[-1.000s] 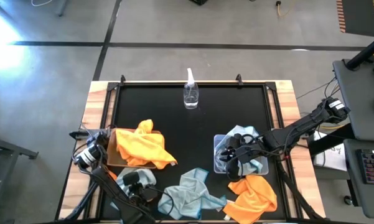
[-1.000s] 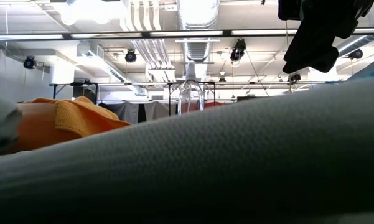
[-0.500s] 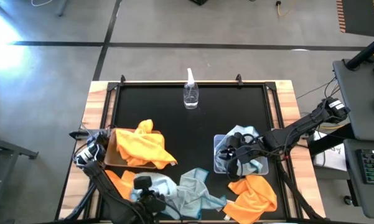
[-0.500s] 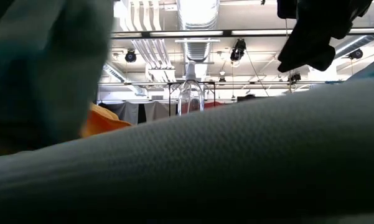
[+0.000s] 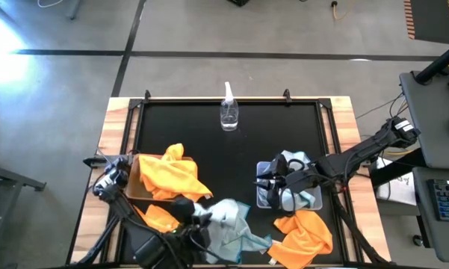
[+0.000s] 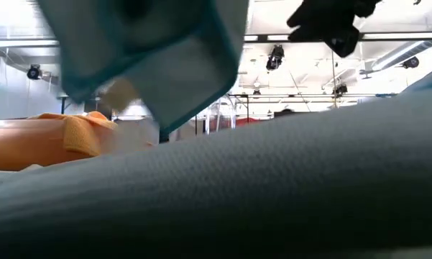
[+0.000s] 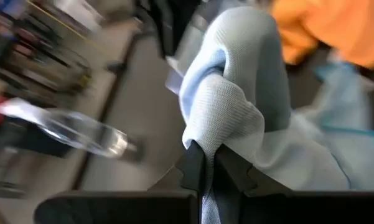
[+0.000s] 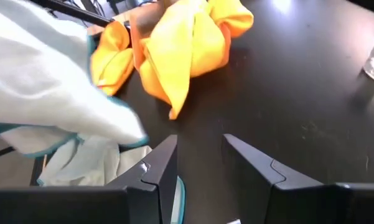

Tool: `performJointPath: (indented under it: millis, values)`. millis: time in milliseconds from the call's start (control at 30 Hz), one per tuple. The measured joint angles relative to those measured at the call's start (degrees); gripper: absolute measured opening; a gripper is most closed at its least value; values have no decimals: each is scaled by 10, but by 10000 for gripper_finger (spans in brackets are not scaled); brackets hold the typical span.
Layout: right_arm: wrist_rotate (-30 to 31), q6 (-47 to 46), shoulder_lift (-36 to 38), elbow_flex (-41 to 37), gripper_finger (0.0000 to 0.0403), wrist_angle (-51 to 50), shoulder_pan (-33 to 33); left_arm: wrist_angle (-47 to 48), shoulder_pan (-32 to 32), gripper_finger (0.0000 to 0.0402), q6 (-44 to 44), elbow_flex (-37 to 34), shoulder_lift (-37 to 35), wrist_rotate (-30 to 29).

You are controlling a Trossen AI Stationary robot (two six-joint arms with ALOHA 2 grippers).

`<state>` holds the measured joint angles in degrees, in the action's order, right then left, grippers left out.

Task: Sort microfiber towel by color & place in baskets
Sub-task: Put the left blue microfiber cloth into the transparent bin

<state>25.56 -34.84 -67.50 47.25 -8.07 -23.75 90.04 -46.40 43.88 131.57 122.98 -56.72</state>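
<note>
My left gripper [image 5: 198, 215] is shut on a pale blue-grey microfiber towel [image 5: 223, 212], raised above the table's near middle. A second pale towel [image 5: 235, 235] lies beneath it. One orange towel [image 5: 172, 179] fills the tan basket [image 5: 133, 187]. Another orange towel [image 5: 160, 218] lies in front of that basket, and a third [image 5: 306, 233] lies near right. My right gripper [image 5: 273, 184] hovers open over the clear basket [image 5: 314, 200], which holds pale towels [image 5: 291, 161]. My left gripper pinches a bunched fold of the pale towel [image 7: 221, 140] between its two fingers. They come slanting down from the table's near left. The towel is lifted and bulges beyond the fingertips, and the rest [image 6: 151, 57] hangs slack. I cannot tell whether its lower end touches the towel below.
A clear spray bottle [image 5: 228, 113] stands at the far middle of the black mat. Wooden table borders [image 5: 116, 134] frame the mat. The mat's middle [image 5: 231, 161] between the two baskets is bare.
My left gripper has risen and moved toward the table's right edge, tipping up from steeply downward to a shallow slant. It stays shut. The pale towel has come up off the near-left spot, uncovering the orange towel beneath. My right gripper has tipped up a little.
</note>
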Motion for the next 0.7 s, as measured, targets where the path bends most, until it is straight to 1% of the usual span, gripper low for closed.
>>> performJointPath:
  millis: [133,233,433,700]
  values:
    - [0,19,4,15,118,-2,0,0,20,4,-51,0,-2,-66]
    - [0,31,14,25,118,-1,0,0,38,4,-78,0,-7,-100]
    - [0,65,43,43,118,2,0,0,93,3,-108,0,-13,-128]
    - [1,94,78,57,118,12,0,-8,164,3,-119,-11,-13,-133]
